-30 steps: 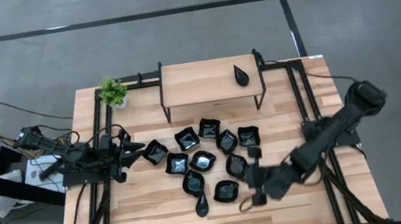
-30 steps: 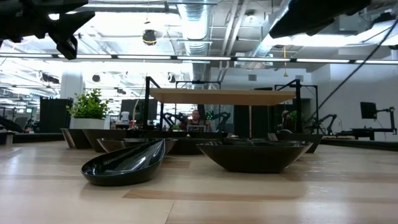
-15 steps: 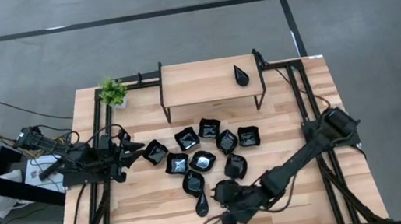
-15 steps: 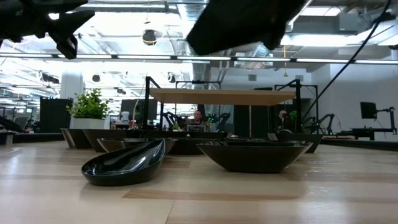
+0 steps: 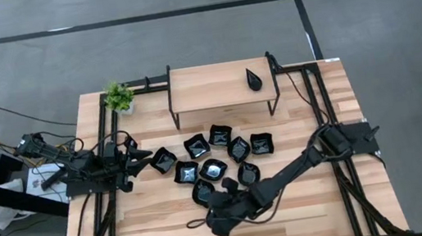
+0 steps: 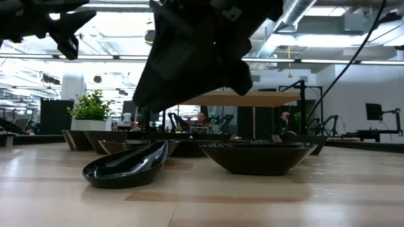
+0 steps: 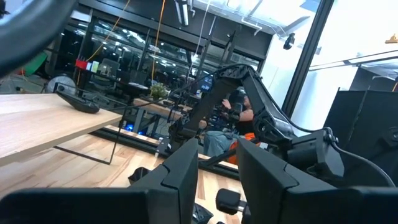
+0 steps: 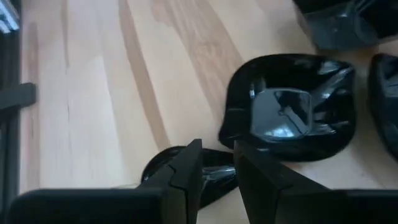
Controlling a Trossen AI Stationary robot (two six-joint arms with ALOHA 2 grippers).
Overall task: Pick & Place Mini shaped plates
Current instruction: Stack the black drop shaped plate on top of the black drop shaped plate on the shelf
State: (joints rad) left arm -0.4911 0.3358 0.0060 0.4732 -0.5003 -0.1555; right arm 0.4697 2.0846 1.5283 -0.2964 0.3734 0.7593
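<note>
Wooden table (image 5: 160, 224): teardrop plate (image 6: 126, 167) lengthwise front-to-back.

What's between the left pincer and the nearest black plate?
Nothing: in the high view only bare wooden tabletop separates the left pincer from the nearest mini plate.

Mini shaped plates (image 5: 212, 168): glossy black, pale reflections inside. Table (image 5: 152, 225): light wood planks, visible grain stripes. Raised shelf (image 5: 215, 86): same light wood, black metal frame. Potted plant (image 5: 118, 96): green leaves, white pot. Arms: dark. Floor: grey.
</note>
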